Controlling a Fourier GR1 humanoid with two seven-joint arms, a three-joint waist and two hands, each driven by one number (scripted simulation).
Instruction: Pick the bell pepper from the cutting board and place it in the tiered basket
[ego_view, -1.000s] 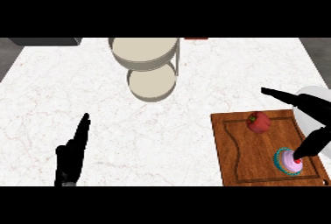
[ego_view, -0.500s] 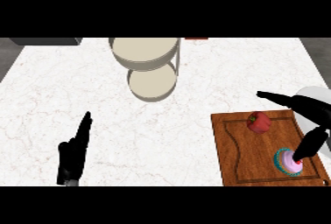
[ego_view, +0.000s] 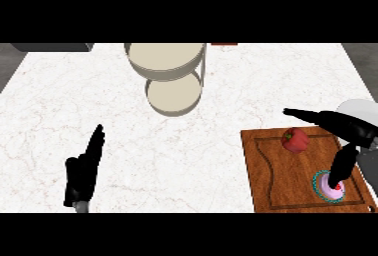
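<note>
Desk (ego_view: 111, 115): white marble top, fills most of the head view.

Tiered basket (ego_view: 193, 59): far centre of the desk, two round cream tiers, the upper one partly overlapping the lower. Both tiers show bare insides.

Cutting board (ego_view: 272, 180): brown wood with a groove running round its face, at the near right of the desk, well apart from the basket.

Bell pepper (ego_view: 295, 140): red with a green stem end, lying on the board's far part, a little right of the board's middle. Nothing touches it.

Small round pink thing with a teal rim (ego_view: 325, 192): also on the board, near its right near corner, apart from the pepper.

Right hand (ego_view: 344, 126): comes in from the right edge, over the board's far right corner. Spread wide, holding nothing. The thumb points left, past the board's far edge and beyond the pepper. The fingers (ego_view: 342, 164) point toward the near edge, their tips overlapping the pink thing in this view; whether they touch it cannot be told. The pepper sits in the gap between thumb and fingers, clear of both.

Left hand (ego_view: 81, 172): near left of the desk, fingers straight and pressed together, pointing away, resting. Holds nothing.
</note>
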